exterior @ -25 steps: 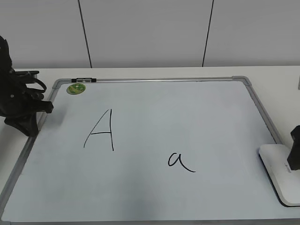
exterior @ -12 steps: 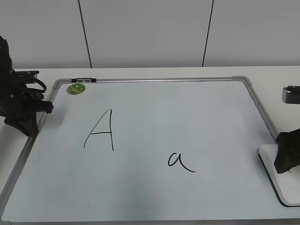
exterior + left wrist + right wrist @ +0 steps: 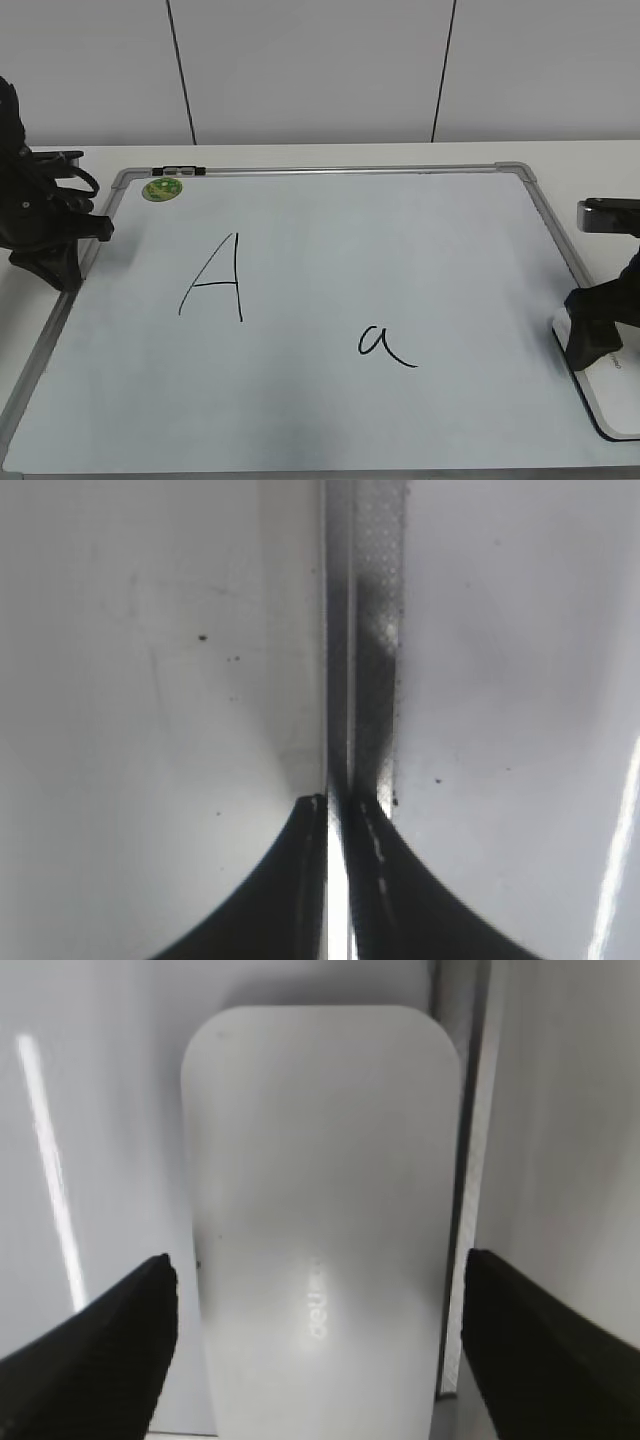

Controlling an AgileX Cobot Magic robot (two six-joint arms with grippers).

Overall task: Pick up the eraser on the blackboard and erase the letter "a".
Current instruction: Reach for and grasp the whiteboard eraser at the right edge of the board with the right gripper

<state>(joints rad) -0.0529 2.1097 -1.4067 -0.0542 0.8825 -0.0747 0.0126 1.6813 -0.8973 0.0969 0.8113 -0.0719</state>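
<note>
The blackboard (image 3: 400, 240) lies flat with the small cursive letter "a" (image 3: 385, 345) near its lower middle. The white eraser (image 3: 612, 395) lies at the board's right edge, beside the frame. My right gripper (image 3: 598, 340) hangs over the eraser's far end. In the right wrist view, the right gripper (image 3: 318, 1272) is open, with one finger on each side of the eraser (image 3: 320, 1180) and not touching it. My left gripper (image 3: 60, 260) rests at the board's left edge. In the left wrist view it (image 3: 338, 802) is shut and empty over the frame (image 3: 365, 630).
A larger capital "A" (image 3: 215, 280) is drawn left of centre. A round green magnet (image 3: 162, 188) sits at the board's top left corner, with a small black clip (image 3: 185, 171) on the top frame. The board's frame (image 3: 465, 1160) runs beside the eraser.
My right gripper has come in from the right edge and now sits further left over the eraser's end. The left arm, the eraser and the letters have not moved.
</note>
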